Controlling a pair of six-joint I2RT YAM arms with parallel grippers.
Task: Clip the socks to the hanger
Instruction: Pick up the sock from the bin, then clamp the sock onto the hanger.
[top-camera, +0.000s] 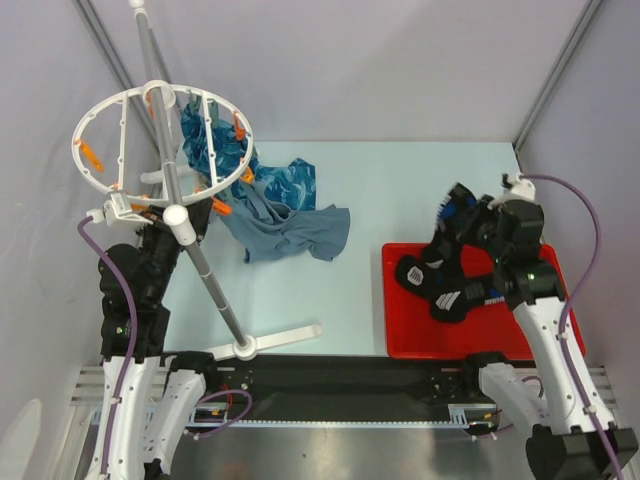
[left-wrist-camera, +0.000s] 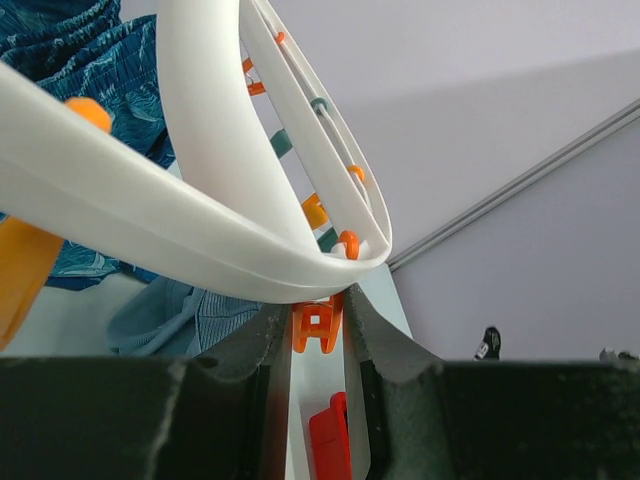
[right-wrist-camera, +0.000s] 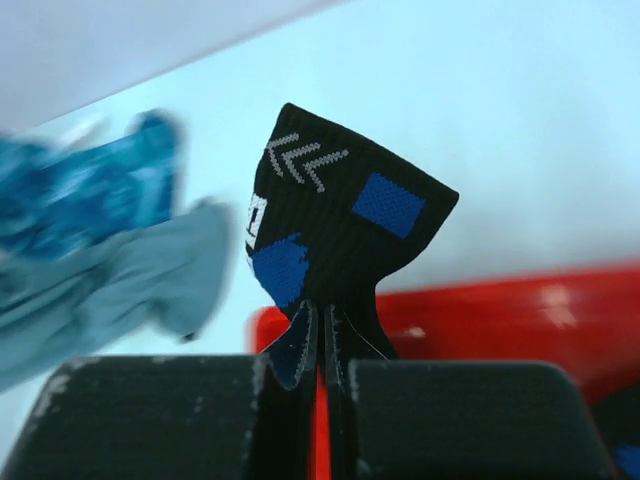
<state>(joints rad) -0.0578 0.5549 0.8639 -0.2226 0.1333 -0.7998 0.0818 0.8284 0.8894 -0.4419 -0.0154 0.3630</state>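
Item one: one black sock (right-wrist-camera: 340, 215), with blue patches and white chevron marks, is pinched partway along its leg in the right gripper (right-wrist-camera: 325, 345). The jaws are pressed together on the fabric, and the cuff end sticks out above them and the foot hangs down below. In the overhead view this sock (top-camera: 452, 208) hangs over the far edge of the red tray (top-camera: 400, 335), clear of the tray floor, with the right gripper (top-camera: 470, 222) just beside it.

Item two: a second black sock (top-camera: 438, 283) lies crumpled inside the red tray, in its left half. A white striped patch faces up.

Item three: the round white clip hanger (top-camera: 122, 140) sits high on a grey pole stand (top-camera: 203, 272), well to the left of the red tray. Orange clips hang around its ring. The stand's white foot rests on the worktop (top-camera: 400, 190) to the left of the tray's near corner.

Item four: the left gripper (left-wrist-camera: 318, 335) is raised under the near side of the hanger ring. Its jaws are closed in on one orange clip (left-wrist-camera: 318, 322), one finger against each side. A strip of the red tray shows below, between the fingers.

Item five: a blue patterned cloth (top-camera: 210, 145) hangs from the hanger on the side nearer the tray. A plain grey-blue cloth (top-camera: 295, 235) lies heaped on the worktop between the stand and the tray, touching neither the tray nor the socks.
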